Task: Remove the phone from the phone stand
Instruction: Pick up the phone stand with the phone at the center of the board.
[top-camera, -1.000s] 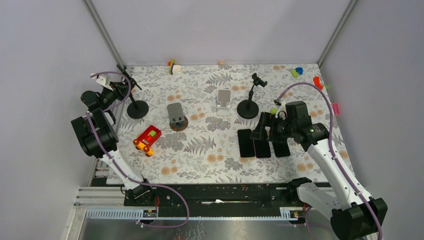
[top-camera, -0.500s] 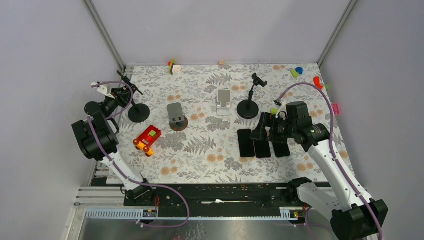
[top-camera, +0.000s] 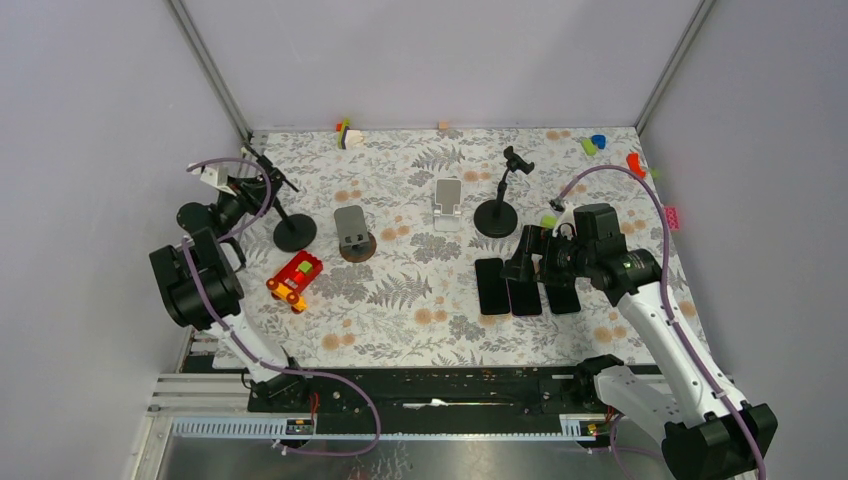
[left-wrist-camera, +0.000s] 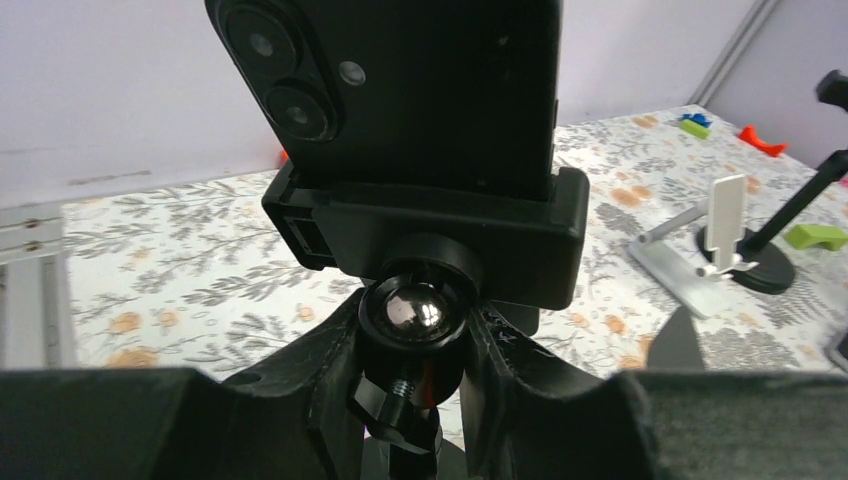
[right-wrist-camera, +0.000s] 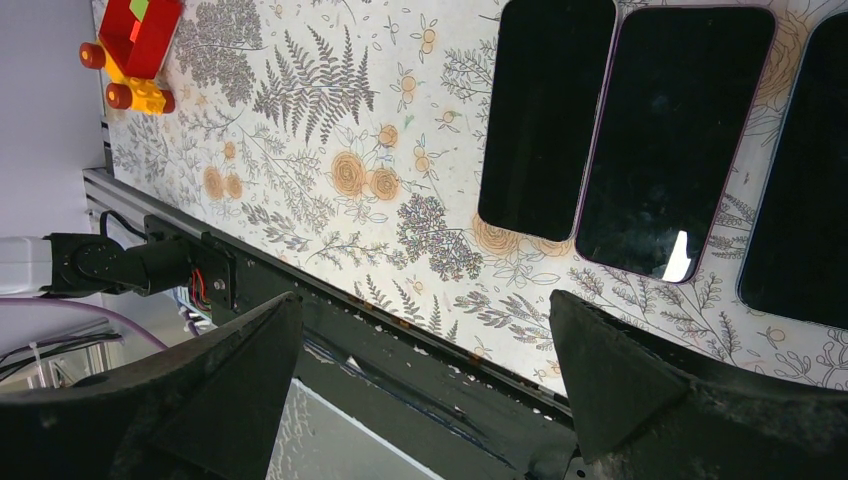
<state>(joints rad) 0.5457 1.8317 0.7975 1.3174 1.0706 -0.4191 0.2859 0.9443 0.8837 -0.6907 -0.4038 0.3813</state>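
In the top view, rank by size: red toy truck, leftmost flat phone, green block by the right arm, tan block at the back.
Red toy truck and leftmost flat phone: about alike.
Then green block.
Smallest: tan block.

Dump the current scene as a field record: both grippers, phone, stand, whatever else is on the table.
phone: upright in the phone stand's clamp, rear cameras facing the left wrist camera
phone stand: black, ball joint under the clamp
left gripper: closed on the stand's neck at the ball joint
right gripper: open, empty, above three phones lying flat side by side
other stands: grey stand, white stand, black stand, none holding a phone
toy: red and yellow, near the left arm
task status: phone not yet removed
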